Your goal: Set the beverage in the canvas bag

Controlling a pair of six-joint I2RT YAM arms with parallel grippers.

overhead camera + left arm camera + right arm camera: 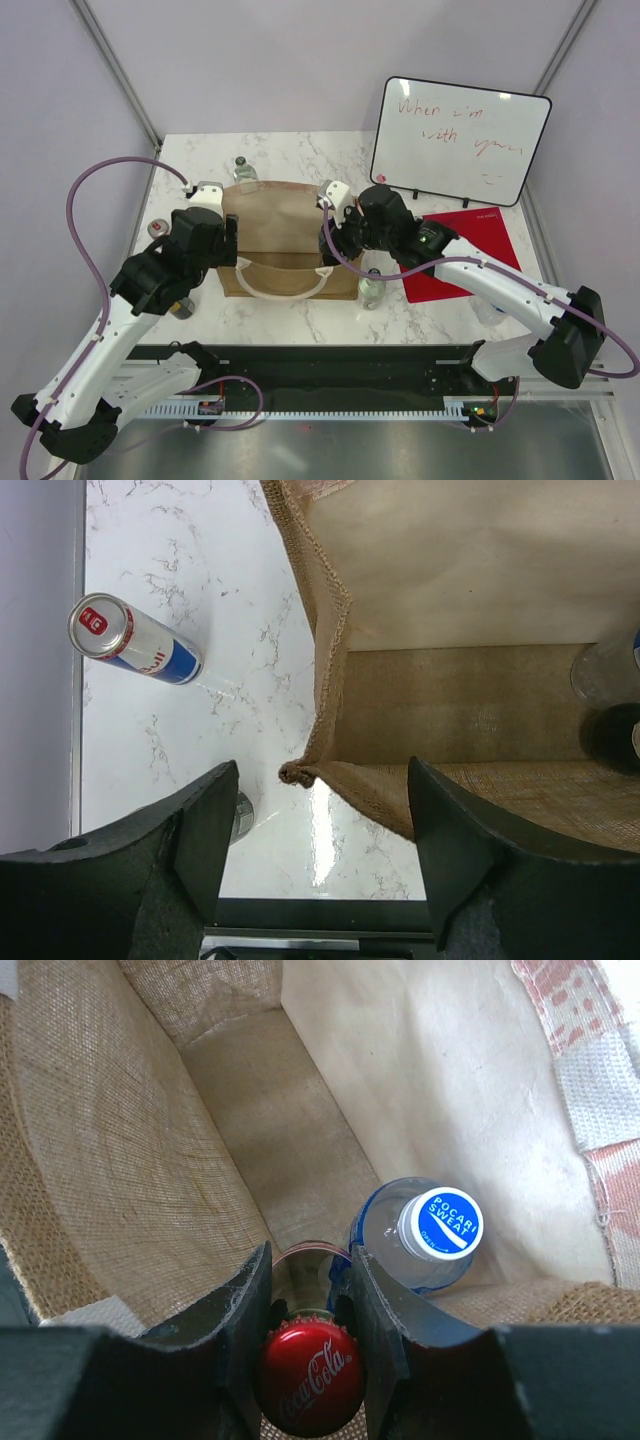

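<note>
1. Nearest me, on the white marble bench (300, 320), a clear plastic bottle (372, 289) stands just outside the bag's near right corner. That is about 5 o'clock from the right pincer (310, 1256) in the overhead view.
2. The right pincer is clamped narrow just under the cap of a red-capped cola bottle (310, 1385), the beverage in hand. The bottle's long axis runs upright, cap toward the wrist camera. It hangs inside the mouth of the tan-brown canvas bag (285, 228), at the bag's right end.
3. I judge the coming move to be a straight lowering and release, since the bag floor lies directly beneath. A blue-capped clear bottle (438, 1225) stands in the bag just beside it, at 2 o'clock from the cola cap, so I would steer clear of that.
4. The left pincer (320, 770) is spread wide and holds nothing. It straddles the bag's left rim corner without visibly touching it.
5. A blue-and-silver drink can (135, 640) sits on the bench at 10 o'clock from the left pincer.
6. Farthest off, a whiteboard with red handwriting (460, 140) stands at 1 o'clock.
7. The cola bottle's base is hidden, so I cannot tell whether it rests on the bag floor.
</note>
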